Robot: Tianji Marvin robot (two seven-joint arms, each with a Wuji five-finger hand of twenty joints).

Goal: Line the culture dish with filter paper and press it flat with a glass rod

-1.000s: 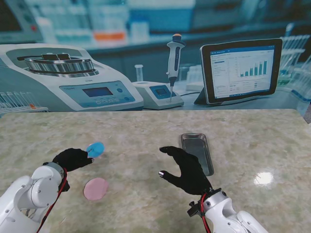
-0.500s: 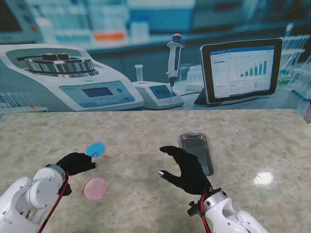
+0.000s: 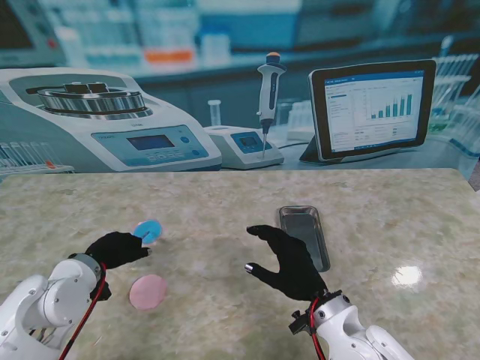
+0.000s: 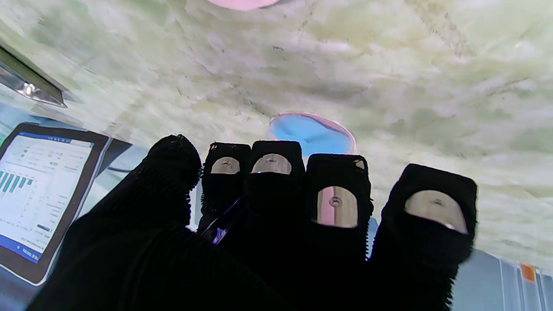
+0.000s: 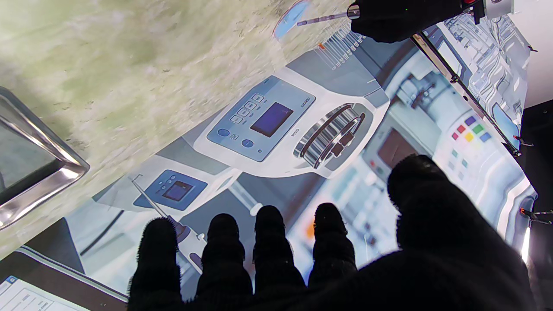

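The robot's left hand (image 3: 116, 248), gloved in black, is closed around a thin glass rod (image 5: 322, 18), a grip that shows clearly only in the right wrist view, where the rod sticks out from the fist toward a blue disc (image 3: 148, 229) lying flat on the marbled bench (image 3: 225, 199). The rod shows only as a thin dark streak over the blue disc from the stand camera. The blue disc sits just past the left hand's fingertips, on the side farther from the robot, and in the left wrist view it shows a pale pinkish rim; whether it is the culture dish with paper in it or a paper alone cannot be told. A pink disc (image 3: 148, 292) lies flat on the bench on the nearer side of the same hand, just to its right and apart from the blue one. The right hand (image 3: 289, 264) hovers over the middle of the bench, holding nothing, thumb and fingers (image 5: 270, 242) spread and lightly curled. A shallow metal tray (image 3: 309, 225) lies just beyond and to the right of that hand, its near end partly hidden behind the glove. The two hands are well apart, with bare bench between them.
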